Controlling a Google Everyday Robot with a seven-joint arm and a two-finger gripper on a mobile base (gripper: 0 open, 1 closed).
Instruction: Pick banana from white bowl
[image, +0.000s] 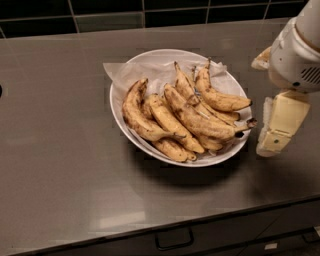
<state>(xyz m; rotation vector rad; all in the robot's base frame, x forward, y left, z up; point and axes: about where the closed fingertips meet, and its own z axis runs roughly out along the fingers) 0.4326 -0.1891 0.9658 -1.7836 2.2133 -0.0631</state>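
Note:
The white bowl (131, 67), lined with crumpled white paper, sits on the grey counter and holds several speckled bananas. The banana (200, 120), the longest one, lies across the pile from the middle to the right rim and ends in a blackened stem stub at that rim. My gripper (261, 106) hangs just right of the bowl, close to the stub, with one cream finger (280, 125) pointing down beside the rim and the other behind it. It is open and holds nothing.
The grey counter (60, 165) has a black tiled wall along its back edge. Its front edge runs along the bottom, with a drawer handle (174, 240) below it. The white arm housing (300, 50) fills the upper right.

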